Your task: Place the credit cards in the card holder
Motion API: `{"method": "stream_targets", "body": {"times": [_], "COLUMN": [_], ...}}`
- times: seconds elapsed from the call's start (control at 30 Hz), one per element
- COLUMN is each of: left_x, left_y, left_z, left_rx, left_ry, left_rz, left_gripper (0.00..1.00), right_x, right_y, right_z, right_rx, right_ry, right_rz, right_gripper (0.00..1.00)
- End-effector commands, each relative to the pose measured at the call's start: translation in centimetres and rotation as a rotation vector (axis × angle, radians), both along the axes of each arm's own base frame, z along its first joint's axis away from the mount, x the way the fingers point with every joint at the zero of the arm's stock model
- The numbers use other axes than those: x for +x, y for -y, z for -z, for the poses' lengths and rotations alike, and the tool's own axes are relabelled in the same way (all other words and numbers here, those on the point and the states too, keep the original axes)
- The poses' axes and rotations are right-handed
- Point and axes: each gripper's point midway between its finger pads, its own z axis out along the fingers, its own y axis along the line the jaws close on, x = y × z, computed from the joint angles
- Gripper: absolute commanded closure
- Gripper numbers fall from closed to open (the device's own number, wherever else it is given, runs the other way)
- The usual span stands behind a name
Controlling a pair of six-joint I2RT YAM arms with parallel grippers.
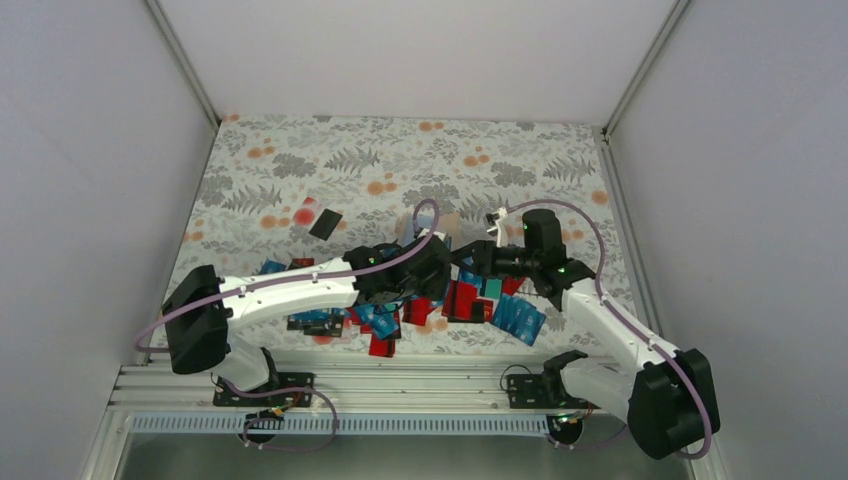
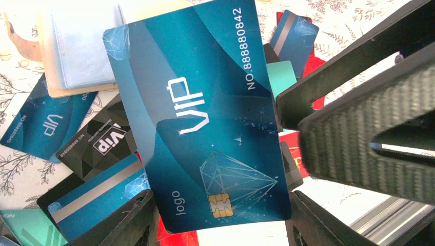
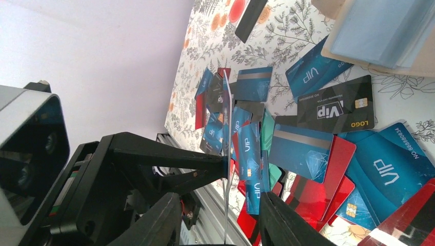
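Note:
My left gripper (image 2: 223, 207) is shut on a blue VIP card (image 2: 205, 113), gripping its two side edges and holding it above the pile. In the right wrist view this card (image 3: 225, 128) shows edge-on between the fingers of my open right gripper (image 3: 220, 201). The right gripper's fingers (image 2: 354, 148) sit at the card's right edge. The two grippers meet over the pile of credit cards (image 1: 480, 300), left gripper (image 1: 438, 262) facing right gripper (image 1: 470, 262). The beige card holder (image 2: 77, 51) lies flat just beyond the held card; it also shows in the right wrist view (image 3: 390, 36).
Blue, red, black and teal cards (image 3: 318, 148) lie scattered and overlapping on the floral cloth (image 1: 400, 160). One black card (image 1: 325, 223) lies apart just beyond the pile, a little left of centre. A metal rail (image 1: 400, 385) runs along the near edge. White walls enclose the table.

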Motion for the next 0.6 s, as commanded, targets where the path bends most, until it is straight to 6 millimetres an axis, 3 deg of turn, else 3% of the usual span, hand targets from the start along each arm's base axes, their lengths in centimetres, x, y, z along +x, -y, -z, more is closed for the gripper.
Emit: {"method": "stream_targets", "body": {"times": [0.0, 0.17, 0.57], "left_x": [0.2, 0.12, 0.15], "left_y": [0.21, 0.32, 0.25], "left_z": [-1.2, -1.19, -0.94], "left_rx": [-0.042, -0.046, -0.04], "left_ry": [0.025, 0.023, 0.024], "left_rz": [0.012, 0.018, 0.019], "left_gripper": [0.4, 0.4, 0.4], "right_x": [0.16, 0.22, 0.35], "right_y": [-0.76, -0.95, -1.38], "right_z": [-1.29, -0.98, -0.56], "right_rx": [0.029, 0.028, 0.023], "right_ry": [0.025, 0.011, 0.0], "right_rz": [-0.027, -0.027, -0.038], "right_gripper": [0.62, 0.68, 0.95]}}
